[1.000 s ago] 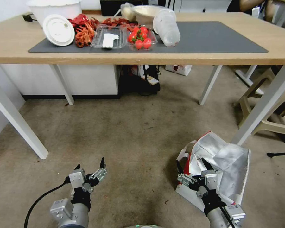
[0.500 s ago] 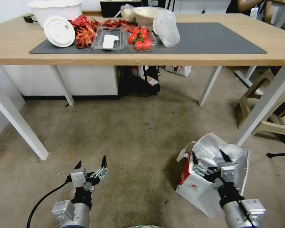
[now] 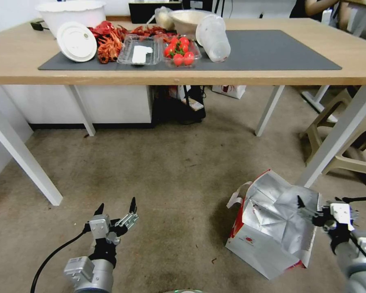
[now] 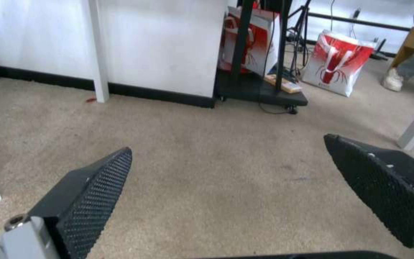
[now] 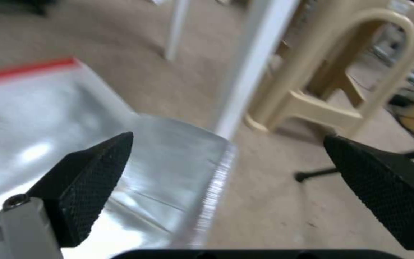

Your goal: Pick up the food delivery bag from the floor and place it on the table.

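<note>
The food delivery bag [image 3: 268, 234] stands on the carpet floor [image 3: 171, 171] at the lower right, white with a red side, a small red logo and crumpled silver foil lining inside its open top [image 5: 97, 126]. White handles stick out on its left. My right gripper [image 3: 319, 205] hovers open at the bag's right edge, one finger over the foil and the other past the edge [image 5: 228, 144]. My left gripper [image 3: 116, 204] is open and holds nothing, low over bare carpet [image 4: 228, 147] to the bag's left. The light-wood table [image 3: 272, 76] with its dark grey mat [image 3: 268, 49] stretches across the far side.
A white table leg [image 3: 339, 136] stands just behind the bag, with a beige plastic stool [image 3: 354, 154] and a black stand foot [image 3: 360, 198] to its right. Tomatoes [image 3: 179, 49], crawfish, a lid, bowls and a clear cup crowd the mat's left half. Red-and-white bags [image 4: 336, 63] sit under the table.
My right gripper has swung to the right, from over the bag's left side to its right edge. The left arm has stayed put.
</note>
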Tool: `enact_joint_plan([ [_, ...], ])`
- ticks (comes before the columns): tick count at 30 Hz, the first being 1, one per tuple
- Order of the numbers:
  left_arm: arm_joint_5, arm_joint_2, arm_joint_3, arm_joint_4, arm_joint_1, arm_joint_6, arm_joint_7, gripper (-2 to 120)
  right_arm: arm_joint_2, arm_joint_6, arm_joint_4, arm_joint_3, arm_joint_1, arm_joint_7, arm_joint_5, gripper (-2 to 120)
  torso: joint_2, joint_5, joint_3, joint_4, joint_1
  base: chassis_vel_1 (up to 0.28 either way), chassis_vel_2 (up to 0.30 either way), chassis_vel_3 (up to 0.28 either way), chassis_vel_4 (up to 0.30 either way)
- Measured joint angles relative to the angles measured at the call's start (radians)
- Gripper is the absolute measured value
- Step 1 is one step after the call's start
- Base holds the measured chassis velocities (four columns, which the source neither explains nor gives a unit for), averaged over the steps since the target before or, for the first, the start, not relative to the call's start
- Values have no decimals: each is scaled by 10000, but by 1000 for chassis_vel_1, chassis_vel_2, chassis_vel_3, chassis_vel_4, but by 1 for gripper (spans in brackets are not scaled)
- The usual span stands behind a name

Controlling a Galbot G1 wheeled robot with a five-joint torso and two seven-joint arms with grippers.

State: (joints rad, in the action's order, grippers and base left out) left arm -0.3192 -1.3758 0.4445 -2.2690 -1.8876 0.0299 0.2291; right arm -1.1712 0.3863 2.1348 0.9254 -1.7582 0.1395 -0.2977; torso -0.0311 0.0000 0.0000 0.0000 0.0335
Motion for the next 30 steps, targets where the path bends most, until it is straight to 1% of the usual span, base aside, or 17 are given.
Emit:
enact_joint_plan([
  [2,0,-3,-55,50,-42,192,-139,100,335,349,-542,11,337,216,-179,100,-4,2,0,0,0,0,0,0,0],
  [4,-2,-3,-66,49,-43,208,-172,100,420,458,-680,-28,457,269,-270,100,-5,0,0,-1,1,0,0,0,0],
  [6,-7,4,-68,23,-26,224,-215,100,639,791,-998,-289,813,403,-526,100,-7,2,0,0,1,0,0,0,0],
  [8,-7,6,-69,6,-25,227,-218,100,715,909,-1105,-420,945,466,-623,100,-9,1,0,1,1,0,0,0,0],
  [10,-6,3,-69,-12,-39,253,-221,100,885,1308,-1366,-750,1284,664,-967,100,-11,1,0,0,2,0,0,0,0],
  [12,-6,1,-68,-12,-42,259,-221,100,905,1343,-1406,-792,1328,685,-1002,100,-11,1,0,0,2,0,0,0,0],
  [15,-5,-43,-48,66,-94,438,-219,100,1108,1596,-1963,-1179,1764,823,-1071,100,-14,0,0,1,2,0,0,0,0],
  [16,-5,-43,-48,66,-94,438,-219,100,1108,1596,-1963,-1179,1764,823,-1071,100,-14,0,0,1,2,0,0,0,0],
  [17,-5,-62,-31,90,-134,504,-215,100,1161,1586,-2276,-1338,1916,812,-941,100,-14,0,0,1,3,0,0,0,0],
  [25,5,-70,48,91,-237,566,-253,100,1032,1587,-3032,-1863,2374,689,-826,100,-19,1,0,-1,2,0,0,0,0],
  [27,23,-148,41,104,-241,663,-254,100,983,1628,-3394,-2023,2597,655,-542,91,-20,-1,0,1,3,0,0,0,0],
  [28,23,-148,41,104,-241,663,-254,100,983,1628,-3394,-2023,2597,655,-542,91,-20,-1,0,1,3,0,0,0,0],
  [30,84,-250,-2,170,-282,808,-262,100,939,1644,-3679,-2101,2712,674,-393,84,-21,0,0,0,3,0,0,0,0],
])
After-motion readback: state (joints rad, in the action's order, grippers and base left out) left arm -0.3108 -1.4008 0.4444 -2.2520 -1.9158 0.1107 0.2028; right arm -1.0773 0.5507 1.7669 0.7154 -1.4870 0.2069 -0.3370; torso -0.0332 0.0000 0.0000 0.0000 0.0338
